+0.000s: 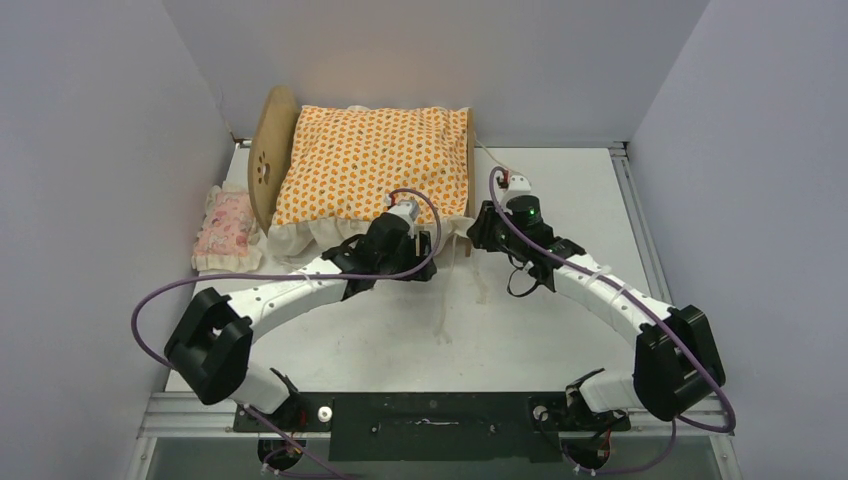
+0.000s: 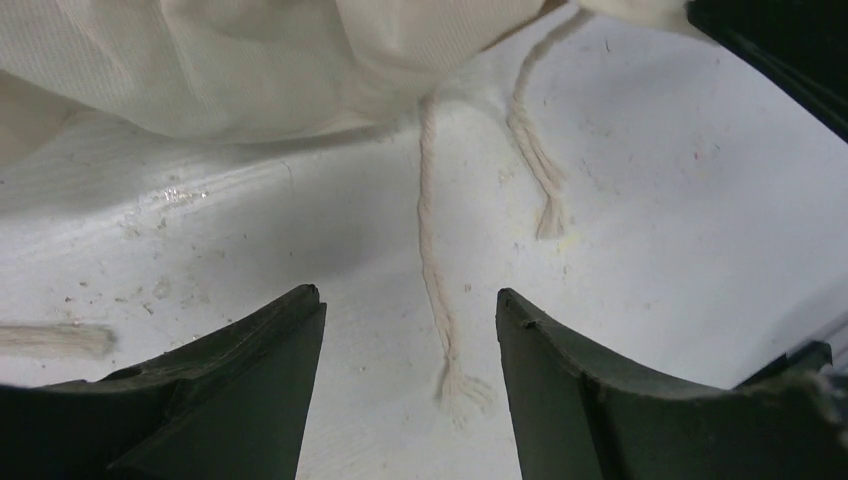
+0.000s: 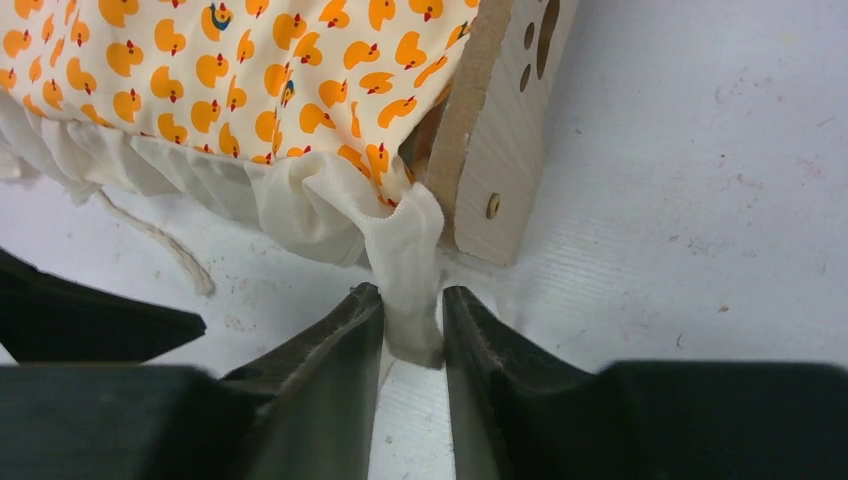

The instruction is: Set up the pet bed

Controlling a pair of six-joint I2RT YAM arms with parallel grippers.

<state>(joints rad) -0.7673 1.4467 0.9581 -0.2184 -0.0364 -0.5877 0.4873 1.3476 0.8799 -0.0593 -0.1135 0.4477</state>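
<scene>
though unseen from above, ruffle (image 3: 405,250) sits inside right claw (image 3: 412,320).

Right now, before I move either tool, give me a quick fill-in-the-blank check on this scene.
1. The pink pillow lies on the table beside the rounded ____.
2. The left tool has its jaws ____, with a loose cord on the table between them.
3. The cloth between the fingers of the right tool is the cushion's white ____.
4. The orange-patterned cushion rests on the ____.

Missing words: headboard; open; ruffle; pet bed.
</scene>
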